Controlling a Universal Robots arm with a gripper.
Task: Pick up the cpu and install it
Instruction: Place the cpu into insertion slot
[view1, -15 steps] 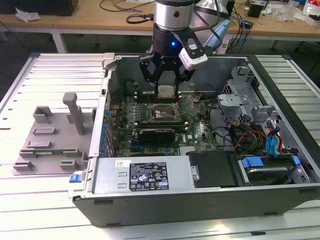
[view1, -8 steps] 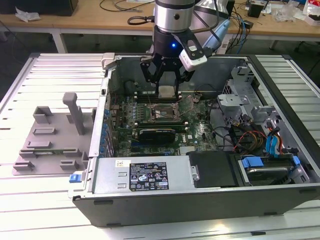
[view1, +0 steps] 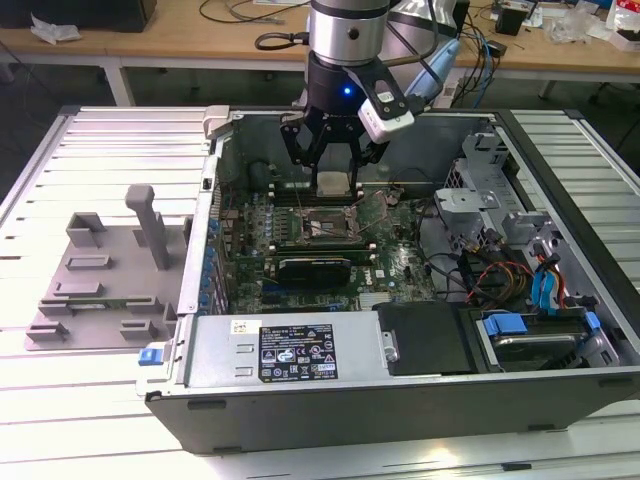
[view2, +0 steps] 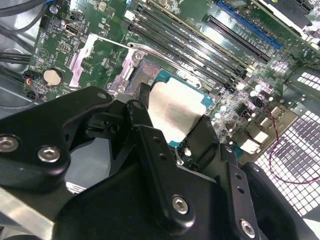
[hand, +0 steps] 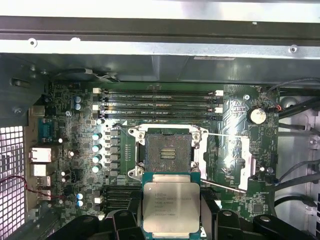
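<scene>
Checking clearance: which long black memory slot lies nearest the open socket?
The long black memory slot running alongside the silver metal socket frame; the others lie beyond it, toward the grey case wall.

Silver-grey cpu (hand: 171, 204), green motherboard (hand: 239, 116)

Black fingers (view2: 205, 137) hide two edges of the cpu (view2: 175, 107), seemingly clamped.

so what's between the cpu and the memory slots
The open, empty socket sits between the cpu and the memory slots, in the first wrist view.
</scene>
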